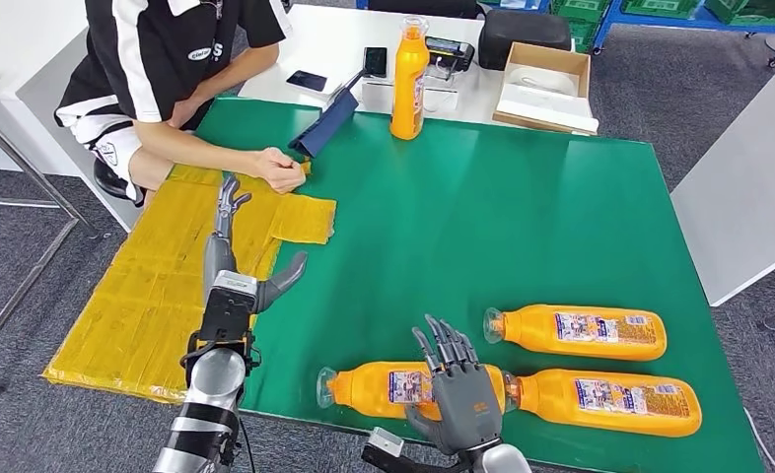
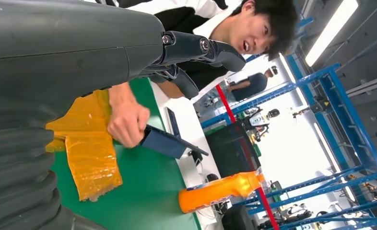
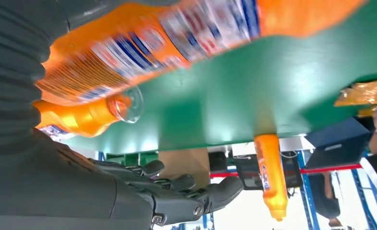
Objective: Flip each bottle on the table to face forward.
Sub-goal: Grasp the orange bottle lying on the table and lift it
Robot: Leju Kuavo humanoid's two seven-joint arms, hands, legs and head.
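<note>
Right robot hand (image 1: 459,392) released, fingers spread above lying bottle (image 1: 384,387) on green surface (image 1: 522,227); left robot hand (image 1: 238,258) released, over yellow sheet (image 1: 157,296).

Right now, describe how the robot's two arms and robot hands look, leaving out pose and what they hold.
Both arms are silver metal tubes with black joint sections. The left arm carries a black block at the wrist with a small white label and thin black cables beside it. The left robot hand has a grey palm and thumb with darker segmented fingers. The right robot hand is dark grey with small lettering on its back.
</note>
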